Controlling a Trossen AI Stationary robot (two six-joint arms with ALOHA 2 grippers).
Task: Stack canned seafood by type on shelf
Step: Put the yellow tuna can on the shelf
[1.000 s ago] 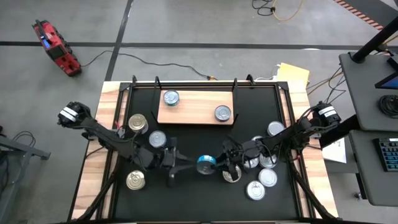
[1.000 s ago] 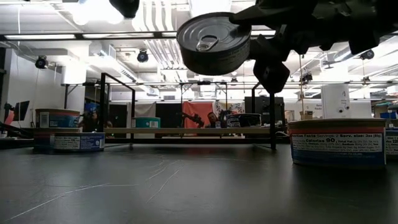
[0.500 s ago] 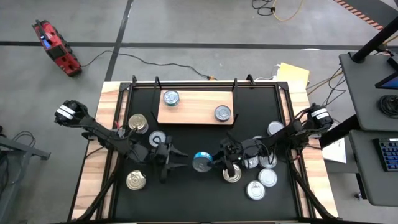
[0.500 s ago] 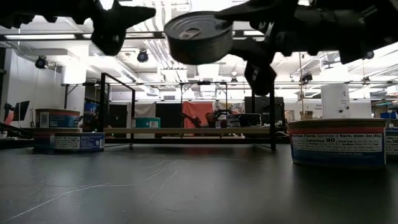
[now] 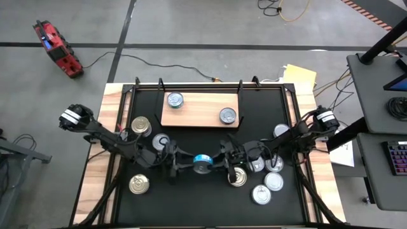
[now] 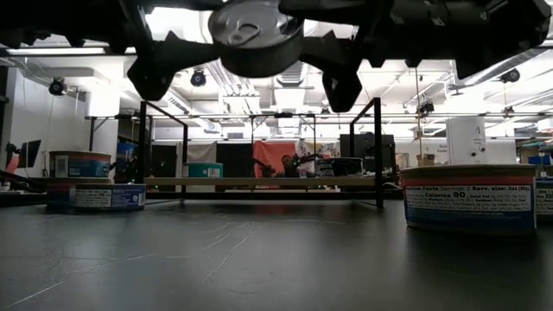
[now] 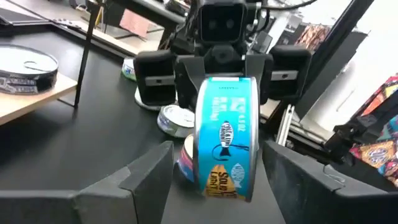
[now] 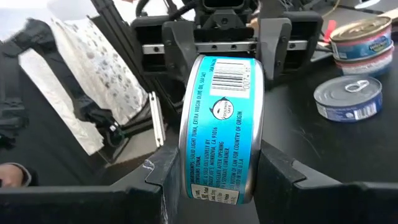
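**Mid-air handover of a tuna tin between two pincers**

A short round blue-labelled metal tin hangs above the middle of the black bench, well clear of the flat light-brown wooden shelf, which carries two silver-topped tins. The right pincer is clamped on the tin's flat ends. The left pincer straddles the same tin with its fingers apart, not gripping.

Risks, as a judgement:
- If the right pincer lets go before the left one closes, the tin drops and may roll into the loose tins below on the right.
- The tin stands on edge between the fingers, so an off-centre squeeze from the left could twist it out.
- The two arms are very close; any drift could knock them together.

Readable writing: "SOLID LIGHT TUNA, EXTRA VIRGIN OLIVE OIL, SEA SALT", a barcode and "COUNTRY OF ORIGIN" in the right wrist view; a fish logo and "SOLID" in the left wrist view. A bench tin reads "Calories 90".
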